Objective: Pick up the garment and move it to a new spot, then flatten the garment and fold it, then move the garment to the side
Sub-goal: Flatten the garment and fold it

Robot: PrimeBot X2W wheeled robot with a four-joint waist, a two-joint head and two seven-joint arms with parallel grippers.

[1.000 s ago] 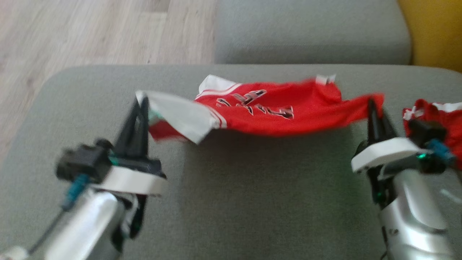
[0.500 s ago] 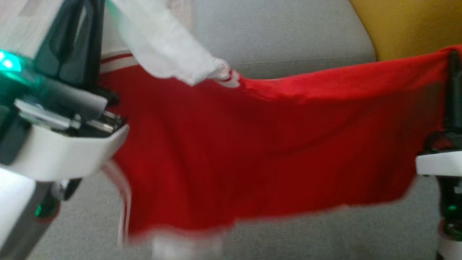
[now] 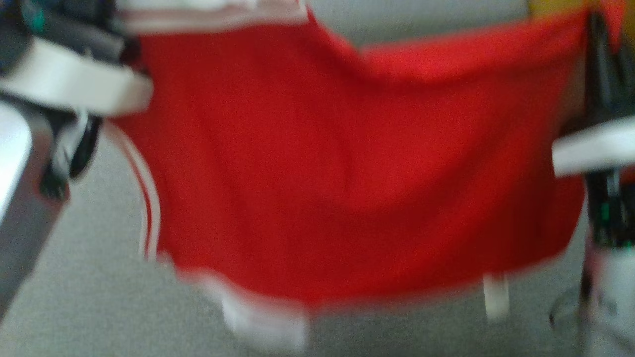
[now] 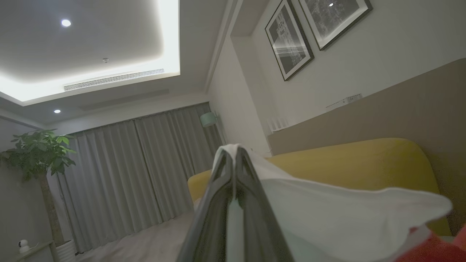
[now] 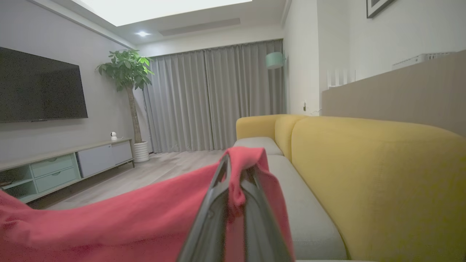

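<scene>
The garment (image 3: 347,163), red with white trim and side stripes, hangs spread in the air between my two grippers, above the grey cushion (image 3: 69,297); the head view is blurred. My left gripper (image 4: 235,151) is shut on a white edge of the garment (image 4: 346,218). Its white wrist ring (image 3: 74,84) shows at the upper left of the head view. My right gripper (image 5: 236,162) is shut on a red corner of the garment (image 5: 127,222), and its dark fingers (image 3: 598,54) stand at the upper right. The garment's lower hem hangs just over the cushion.
A yellow sofa back (image 5: 364,163) runs along the right, with grey seat cushions (image 5: 305,214) below it. Across the room are a wall TV (image 5: 40,87), a low cabinet (image 5: 65,163), a potted plant (image 5: 127,72) and grey curtains (image 5: 214,98).
Both grippers have risen with the garment, which lay stretched low over the cushion and now hangs spread. The head view has also tilted down.
</scene>
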